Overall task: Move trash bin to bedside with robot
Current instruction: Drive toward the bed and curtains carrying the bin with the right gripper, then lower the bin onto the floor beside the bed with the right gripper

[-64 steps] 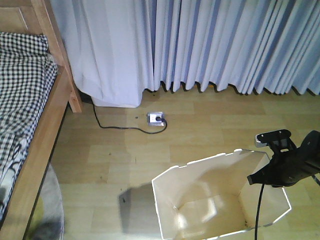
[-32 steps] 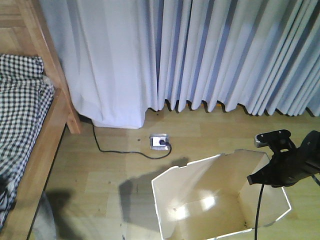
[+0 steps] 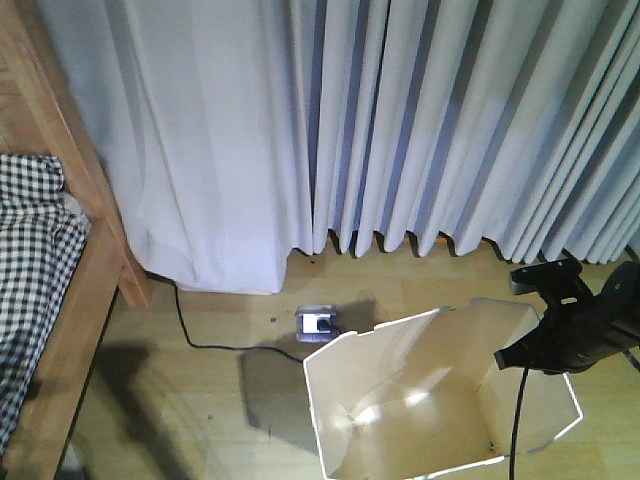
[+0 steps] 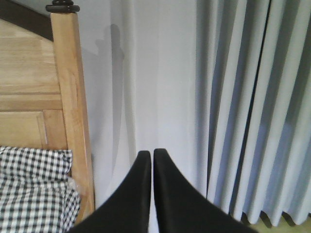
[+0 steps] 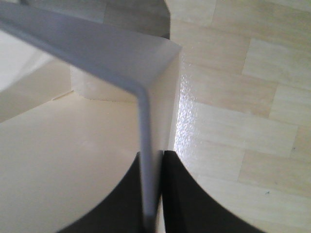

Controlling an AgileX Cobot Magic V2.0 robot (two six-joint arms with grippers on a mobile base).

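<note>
Near the curtain (image 3: 400, 120), the trash bin (image 3: 420, 375) sits well apart from the bedside (image 3: 75, 300) — right gripper (image 5: 154, 162) pinching its wall, left gripper (image 4: 151, 155) closed, empty. Everything rolled closer to the curtain, bedside slipping left — not there yet.

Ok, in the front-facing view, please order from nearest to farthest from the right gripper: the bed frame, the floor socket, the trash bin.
1. trash bin, rim clamped in the right gripper, lower right.
2. floor socket, beyond the bin's left corner.
3. bed frame, far left.
</note>
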